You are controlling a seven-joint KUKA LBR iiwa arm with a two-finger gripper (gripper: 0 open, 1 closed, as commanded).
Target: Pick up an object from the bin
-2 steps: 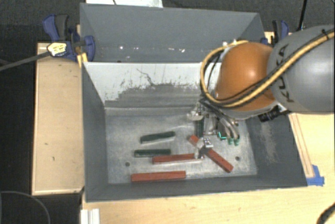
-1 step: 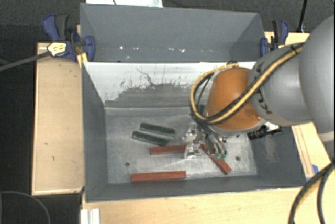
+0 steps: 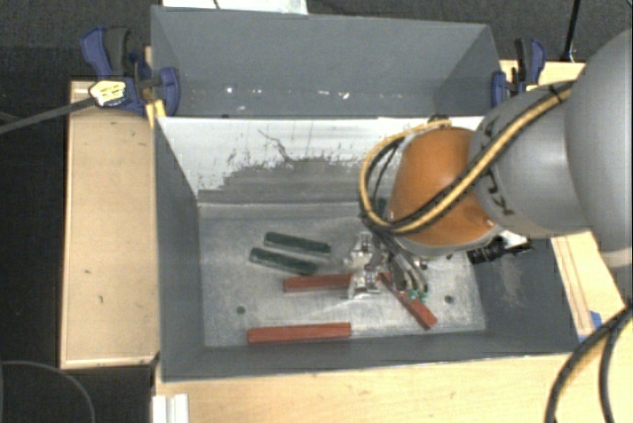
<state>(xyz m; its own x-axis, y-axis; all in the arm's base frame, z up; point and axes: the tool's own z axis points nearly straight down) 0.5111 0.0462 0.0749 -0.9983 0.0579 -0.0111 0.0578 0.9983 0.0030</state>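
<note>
So the gripper [image 3: 369,277] was down on the floor of the bin [image 3: 178,243], a bit toward 3 o'clock from the middle. It sat right at the end of a red-brown stick [image 3: 315,284] running off to its 9 o'clock. Honestly couldn't tell how wide it was open or whether it had hold of anything. There was a shorter red stick [image 3: 423,314] at its 4 o'clock, two dark green sticks [image 3: 295,242] at 10 and a long red stick [image 3: 299,334] at 7.

The bin [image 3: 297,65] is matt grey metal, its floor scuffed; red sticks [image 3: 299,333] and green sticks [image 3: 297,242] look matt; the orange cover [image 3: 435,194] shines.
</note>
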